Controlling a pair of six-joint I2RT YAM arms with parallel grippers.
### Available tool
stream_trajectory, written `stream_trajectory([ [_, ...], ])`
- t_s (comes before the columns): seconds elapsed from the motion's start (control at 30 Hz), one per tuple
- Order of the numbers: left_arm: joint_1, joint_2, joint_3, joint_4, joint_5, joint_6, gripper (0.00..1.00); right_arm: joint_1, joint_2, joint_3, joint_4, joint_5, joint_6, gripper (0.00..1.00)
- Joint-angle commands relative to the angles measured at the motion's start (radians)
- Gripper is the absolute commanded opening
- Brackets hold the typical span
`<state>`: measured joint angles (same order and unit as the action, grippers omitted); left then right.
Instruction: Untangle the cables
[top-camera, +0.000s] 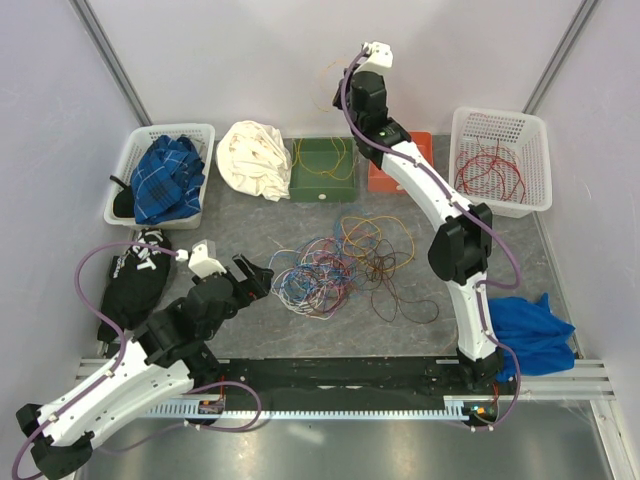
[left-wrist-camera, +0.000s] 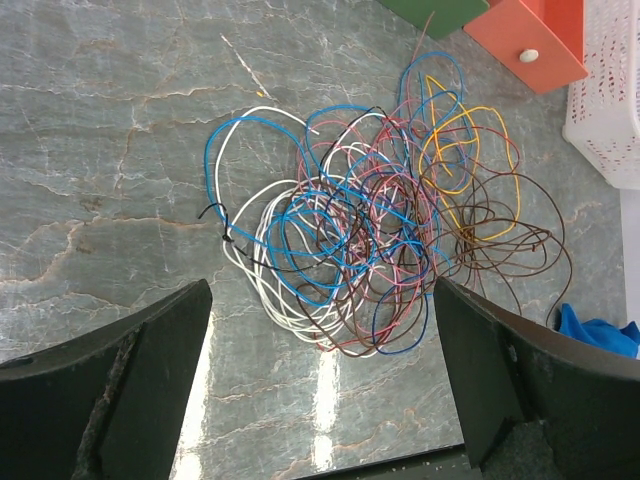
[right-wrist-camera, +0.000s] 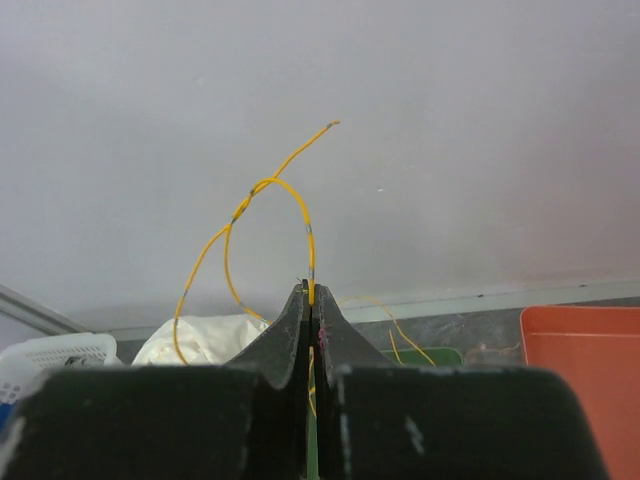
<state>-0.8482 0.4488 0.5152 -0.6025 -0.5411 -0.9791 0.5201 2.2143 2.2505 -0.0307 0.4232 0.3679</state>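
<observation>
Cables (top-camera: 330, 270): a knotted heap of blue, white, red, brown and yellow loops is lying mid-table on the grey table (top-camera: 250, 215).
Left gripper (top-camera: 250, 275): it is hovering just left of the heap with its jaws spread wide, gripping nothing.
Right gripper (right-wrist-camera: 310, 290): it is hanging high near the green box (top-camera: 322, 170), jaws pressed together, pinching one yellow wire (right-wrist-camera: 235, 215).
Yellow wire: it is looping above the fingertips.
White basket (top-camera: 500, 125): it is sitting far right, holding red wires (top-camera: 490, 170).

Left arm (top-camera: 130, 385) low, jaws wide; right arm (top-camera: 420, 185) stretched high (jaws pinched shut).
</observation>
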Motion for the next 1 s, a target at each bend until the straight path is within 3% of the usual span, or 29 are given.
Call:
stream_trajectory([
  [0.0,0.003,0.011,0.037,0.043,-0.017,-0.013,1.0,-0.017,-0.065,0.014,0.081,-0.02,0.031,0.0],
  [0.4,0.003,0.037,0.006,0.069,-0.026,-0.026,1.0,-0.042,0.067,0.012,0.098,-0.008,0.064,0.0],
  [0.97,0.003,0.067,-0.006,0.104,0.0,-0.024,1.0,-0.029,0.061,-0.302,0.152,-0.043,0.143,0.0],
])
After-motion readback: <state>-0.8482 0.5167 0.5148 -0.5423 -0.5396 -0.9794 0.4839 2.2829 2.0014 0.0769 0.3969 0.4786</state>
